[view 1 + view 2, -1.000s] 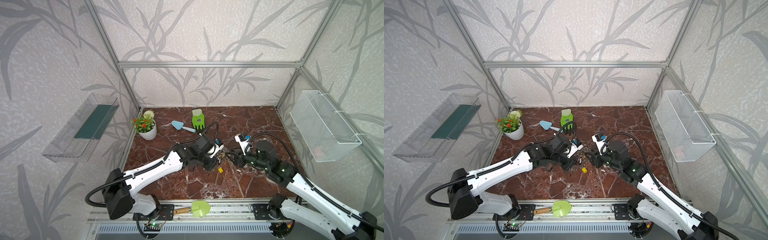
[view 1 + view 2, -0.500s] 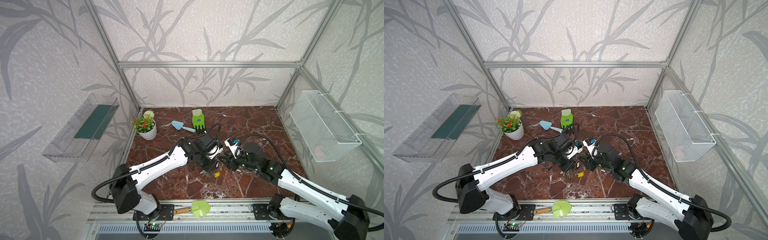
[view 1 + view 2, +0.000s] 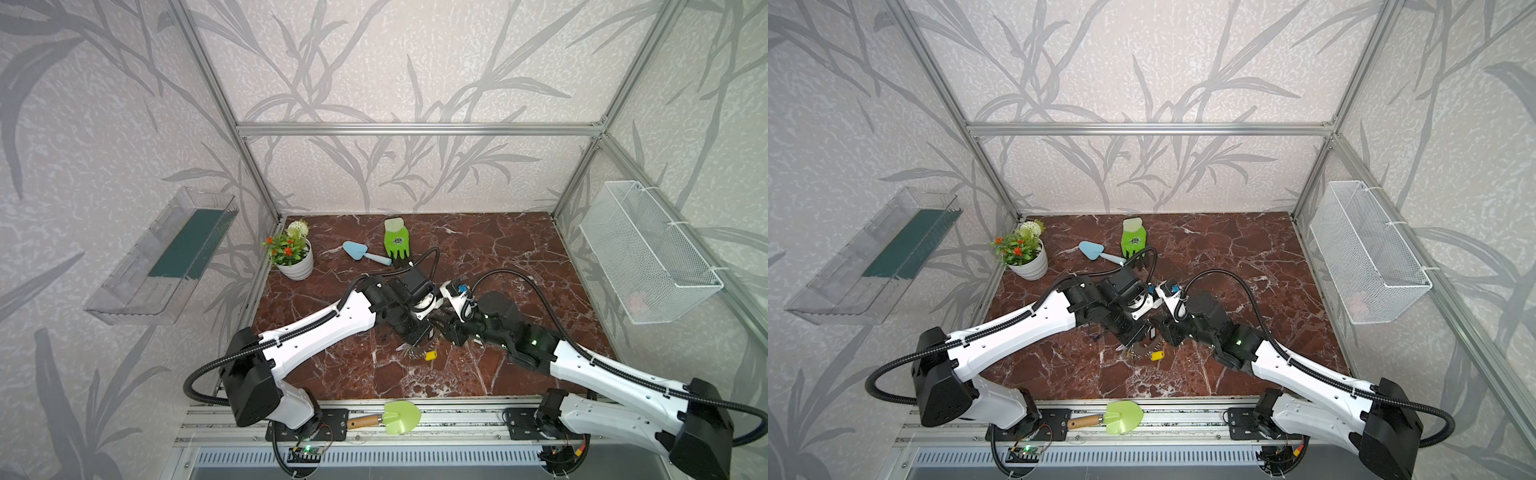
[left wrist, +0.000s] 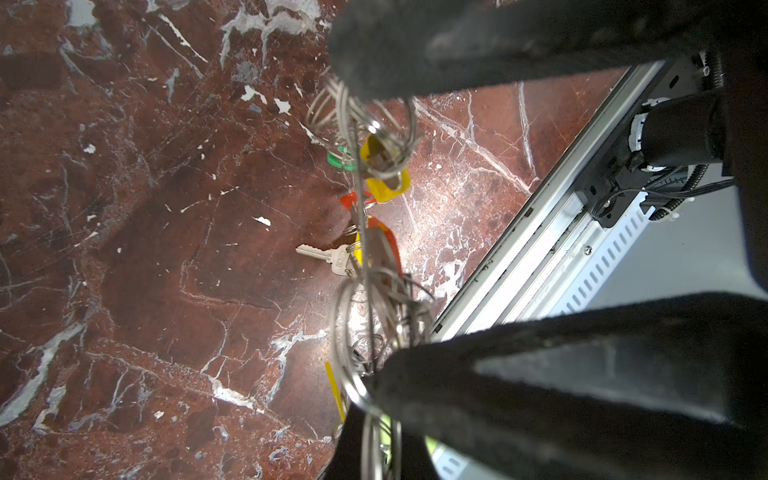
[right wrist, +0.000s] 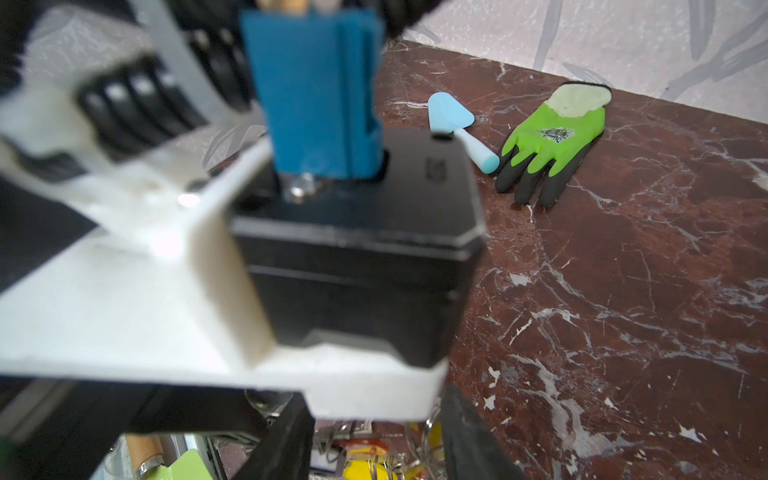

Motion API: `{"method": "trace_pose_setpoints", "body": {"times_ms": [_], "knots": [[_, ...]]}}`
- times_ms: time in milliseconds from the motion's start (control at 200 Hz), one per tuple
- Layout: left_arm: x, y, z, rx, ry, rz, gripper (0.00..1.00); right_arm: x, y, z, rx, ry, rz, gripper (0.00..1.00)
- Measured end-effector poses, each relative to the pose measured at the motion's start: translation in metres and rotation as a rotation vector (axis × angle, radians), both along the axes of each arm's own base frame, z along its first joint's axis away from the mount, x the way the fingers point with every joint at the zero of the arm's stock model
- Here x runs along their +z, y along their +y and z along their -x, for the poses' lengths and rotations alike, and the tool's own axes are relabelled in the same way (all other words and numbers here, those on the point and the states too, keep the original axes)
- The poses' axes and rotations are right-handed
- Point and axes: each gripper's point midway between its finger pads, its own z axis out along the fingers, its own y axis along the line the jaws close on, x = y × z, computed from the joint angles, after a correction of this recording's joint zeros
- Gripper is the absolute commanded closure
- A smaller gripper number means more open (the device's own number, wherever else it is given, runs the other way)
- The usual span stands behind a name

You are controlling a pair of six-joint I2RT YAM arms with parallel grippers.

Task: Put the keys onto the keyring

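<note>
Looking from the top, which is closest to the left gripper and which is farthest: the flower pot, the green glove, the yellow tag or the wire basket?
From the left gripper, clamped on the keyring:
1. Yellow tag, just beside it.
2. Green glove, toward the back.
3. Flower pot, back left corner.
4. Wire basket, on the right wall.

The red-brown, white-veined marble tabletop (image 3: 498,257) is carrying a white ribbed pot of orange and white flowers (image 3: 296,266). Just right of the pot a light blue plastic trowel (image 3: 361,251) is lying flat, with a green, black-fingered glove (image 3: 396,243) lying beyond it; farther right of the pot and nearer the front, silver keys (image 4: 328,255) with a yellow tag (image 3: 431,355) are hanging low, contact unclear.
</note>
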Motion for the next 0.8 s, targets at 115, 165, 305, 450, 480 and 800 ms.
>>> {"method": "trace_pose_setpoints", "body": {"times_ms": [115,165,305,450,480,800], "knots": [[0.000,0.000,0.000,-0.001,0.003,0.001,1.00,0.000,-0.001,0.002,0.003,-0.007,-0.009,0.50],[-0.001,-0.001,0.000,-0.001,0.004,0.001,1.00,0.001,-0.002,0.003,0.006,-0.012,-0.016,0.50],[-0.001,-0.001,0.000,-0.001,0.004,0.003,1.00,0.003,-0.001,0.007,0.021,-0.013,-0.027,0.50],[0.000,-0.003,-0.003,0.003,-0.003,0.014,1.00,0.002,0.004,0.016,0.064,-0.001,-0.037,0.50],[0.001,-0.004,-0.004,0.003,-0.004,0.017,1.00,0.002,0.005,0.017,0.070,0.000,-0.038,0.50],[0.001,-0.004,-0.005,0.005,-0.007,0.022,1.00,-0.008,0.002,0.011,0.061,-0.053,0.039,0.52]]}}
